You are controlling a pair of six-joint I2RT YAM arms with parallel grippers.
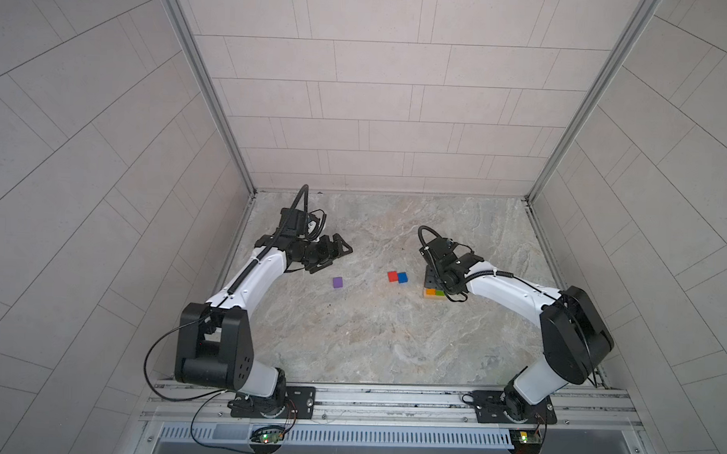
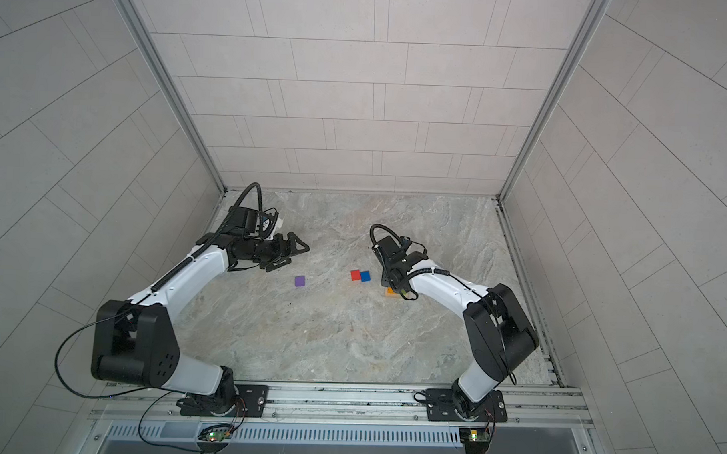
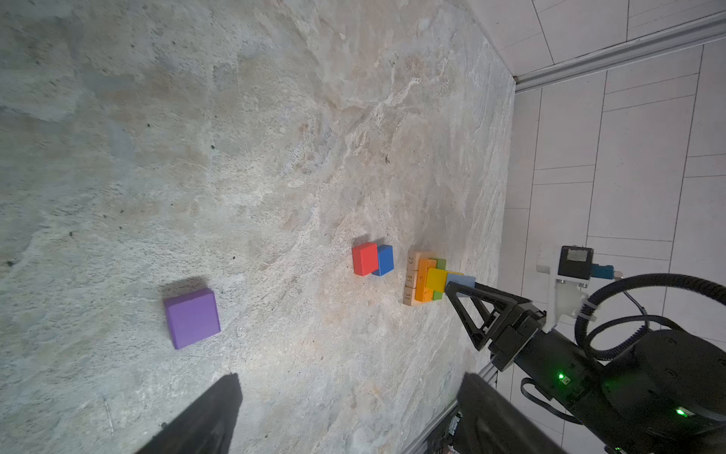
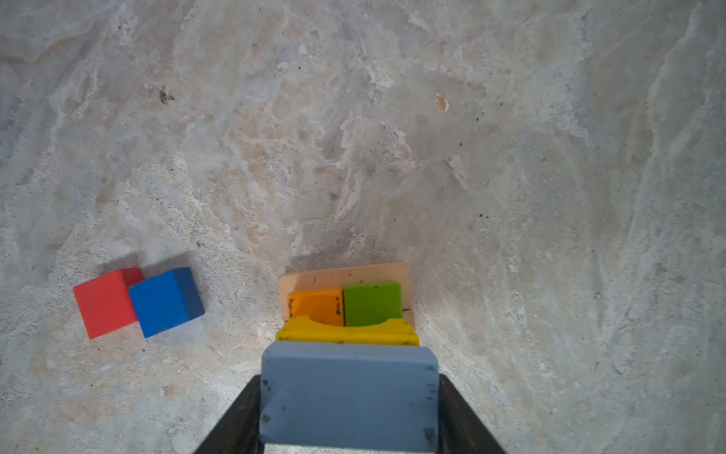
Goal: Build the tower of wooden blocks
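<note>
Red cube (image 4: 104,304) and blue cube (image 4: 165,302) touched beside the tower (image 4: 345,275), right gripper (image 4: 349,412) clasping a light-blue brick (image 4: 349,369) over it, left gripper (image 1: 331,259) gaping empty near the purple cube (image 1: 338,281).

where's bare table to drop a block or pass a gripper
Free: the near half of the table, from the cubes to the arm bases; the gap between purple cube and red cube. Crowded: red cube, blue cube and tower sit close, right gripper holding the light-blue brick at its top.
</note>
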